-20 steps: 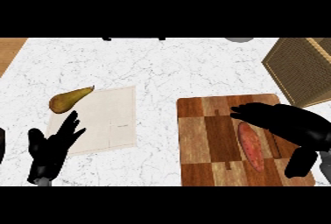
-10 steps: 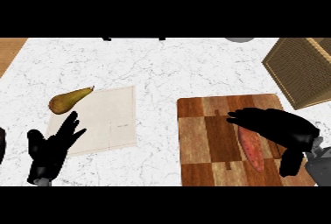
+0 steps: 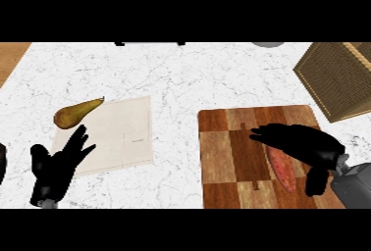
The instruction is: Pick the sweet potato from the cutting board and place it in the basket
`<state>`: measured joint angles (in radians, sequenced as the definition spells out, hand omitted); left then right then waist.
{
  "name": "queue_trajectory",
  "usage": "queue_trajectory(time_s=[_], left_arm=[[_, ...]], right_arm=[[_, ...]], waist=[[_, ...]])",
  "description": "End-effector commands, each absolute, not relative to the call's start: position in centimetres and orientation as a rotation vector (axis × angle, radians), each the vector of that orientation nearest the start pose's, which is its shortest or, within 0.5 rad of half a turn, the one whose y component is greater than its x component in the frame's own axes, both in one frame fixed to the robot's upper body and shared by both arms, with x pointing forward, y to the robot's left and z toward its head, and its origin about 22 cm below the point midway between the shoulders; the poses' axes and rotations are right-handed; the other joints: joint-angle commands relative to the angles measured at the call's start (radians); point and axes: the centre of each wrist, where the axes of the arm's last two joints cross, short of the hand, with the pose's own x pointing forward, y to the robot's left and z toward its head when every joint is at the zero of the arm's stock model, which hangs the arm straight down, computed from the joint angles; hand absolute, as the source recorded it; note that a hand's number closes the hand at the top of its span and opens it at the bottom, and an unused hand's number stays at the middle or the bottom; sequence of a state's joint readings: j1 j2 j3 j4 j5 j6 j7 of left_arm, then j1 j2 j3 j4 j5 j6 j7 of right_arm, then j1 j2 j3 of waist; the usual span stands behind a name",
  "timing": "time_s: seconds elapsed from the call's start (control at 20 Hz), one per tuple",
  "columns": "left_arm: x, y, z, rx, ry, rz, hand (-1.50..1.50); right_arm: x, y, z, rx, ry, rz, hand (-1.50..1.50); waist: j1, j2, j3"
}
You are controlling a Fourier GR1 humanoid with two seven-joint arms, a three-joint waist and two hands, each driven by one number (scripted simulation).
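A reddish sweet potato (image 3: 281,167) lies lengthwise on the right half of the wooden cutting board (image 3: 232,162). My right hand (image 3: 304,145) hovers over its upper part with fingers spread toward the left and the thumb hanging down at the board's right edge; it hides the potato's top end. The fingers are not curled round the potato. The woven basket (image 3: 339,78) stands at the upper right, beyond the board. My left hand (image 3: 58,164) rests open at the lower left, fingers up.
A brown pear (image 3: 74,113) lies at the upper left corner of a pale cloth (image 3: 123,132) left of the board. White marble counter stretches between the board and the basket. Dark items sit along the far edge.
My right hand has shifted slightly to the left and come down over the sweet potato, covering more of it. The left hand and the pear have stayed put.
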<state>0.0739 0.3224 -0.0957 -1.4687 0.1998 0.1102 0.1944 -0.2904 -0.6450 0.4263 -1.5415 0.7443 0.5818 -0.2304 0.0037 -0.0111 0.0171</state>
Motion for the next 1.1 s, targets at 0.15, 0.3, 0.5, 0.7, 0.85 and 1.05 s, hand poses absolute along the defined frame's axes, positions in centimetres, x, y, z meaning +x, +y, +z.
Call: queue_trajectory(time_s=[0.15, 0.3, 0.5, 0.7, 0.85, 1.05], left_arm=[[20.3, 28.1, -6.0, 0.15, -1.008, -0.039, 0.0], [19.2, 30.8, -5.3, 0.164, -1.02, -0.035, 0.0], [19.8, 31.1, -5.2, 0.136, -1.022, -0.017, 0.0], [19.6, 30.1, -4.6, 0.162, -1.017, -0.039, 0.0], [20.8, 30.3, -3.5, 0.159, -1.013, -0.04, 0.0], [18.9, 30.6, -5.1, 0.168, -1.005, 0.001, 0.0]], right_arm=[[29.1, -25.3, 6.1, -0.294, -1.175, 1.844, -1.5], [28.6, -24.4, 7.3, -0.289, -1.214, 1.902, 1.5], [28.4, -25.8, 5.6, -0.346, -1.296, 1.953, 1.5], [29.6, -25.5, 6.0, -0.38, -1.283, 1.982, 1.5], [28.2, -25.9, 5.2, -0.372, -1.322, 1.994, 1.5], [25.8, -26.1, 3.5, -0.542, -1.247, 1.824, 1.5]], waist=[[-0.001, 0.016, -0.017], [0.001, 0.012, -0.018], [0.001, 0.015, -0.017], [0.007, 0.013, -0.017], [-0.004, 0.011, -0.017], [-0.027, 0.006, -0.018]])
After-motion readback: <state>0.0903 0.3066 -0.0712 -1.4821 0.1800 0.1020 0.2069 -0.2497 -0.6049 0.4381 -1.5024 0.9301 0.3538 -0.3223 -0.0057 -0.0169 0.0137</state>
